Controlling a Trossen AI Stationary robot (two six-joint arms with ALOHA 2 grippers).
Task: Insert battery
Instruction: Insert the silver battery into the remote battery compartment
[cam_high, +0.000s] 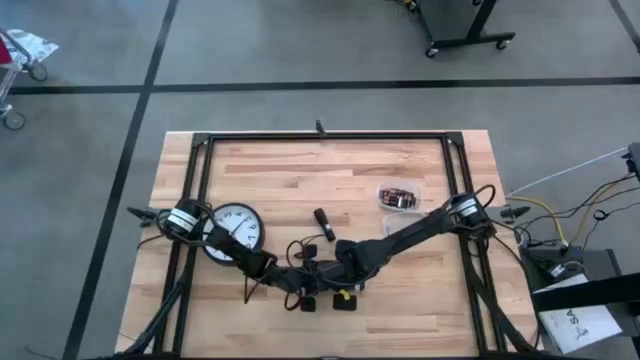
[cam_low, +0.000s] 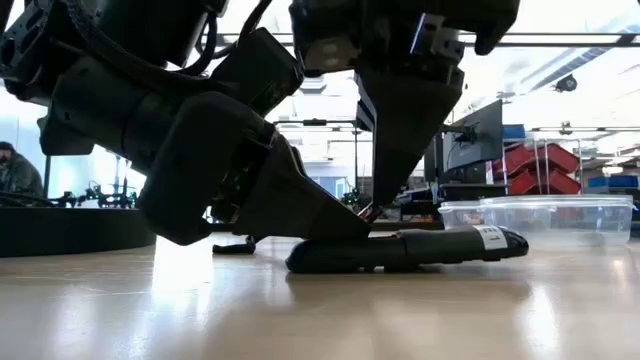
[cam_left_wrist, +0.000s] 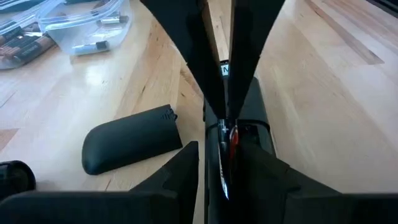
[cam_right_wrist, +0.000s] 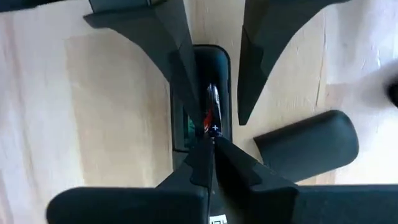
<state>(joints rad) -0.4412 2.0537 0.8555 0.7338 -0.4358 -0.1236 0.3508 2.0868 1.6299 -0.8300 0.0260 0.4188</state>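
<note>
A black remote (cam_low: 400, 250) lies flat on the table near its front edge, with its battery compartment (cam_right_wrist: 200, 93) open. Its loose black cover (cam_left_wrist: 127, 144) lies on the wood beside it. My left gripper (cam_left_wrist: 225, 177) comes in low from the table's left, one finger over the remote and the other beside it. My right gripper (cam_right_wrist: 211, 146) points down over the compartment, shut on a battery (cam_right_wrist: 211, 115) with a red and dark wrap. In the high view both grippers meet around (cam_high: 320, 282). My left gripper has one finger over the open compartment, the other outside the long side nearer the cover. The fingers slant down from the table's left. The remote rests flat on the table. My right gripper pinches the battery (cam_left_wrist: 231, 134) between its fingertips, from above, pointing down. The battery sits in the open compartment, lying along the remote; how deep it sits is hidden by the fingers.
A clear plastic tub (cam_high: 401, 197) with several batteries stands to the far right of the grippers. A round white clock (cam_high: 235, 229) lies under the left arm. A small dark object (cam_high: 323, 222) lies at the table's middle. A black frame (cam_high: 320, 137) runs around the table.
</note>
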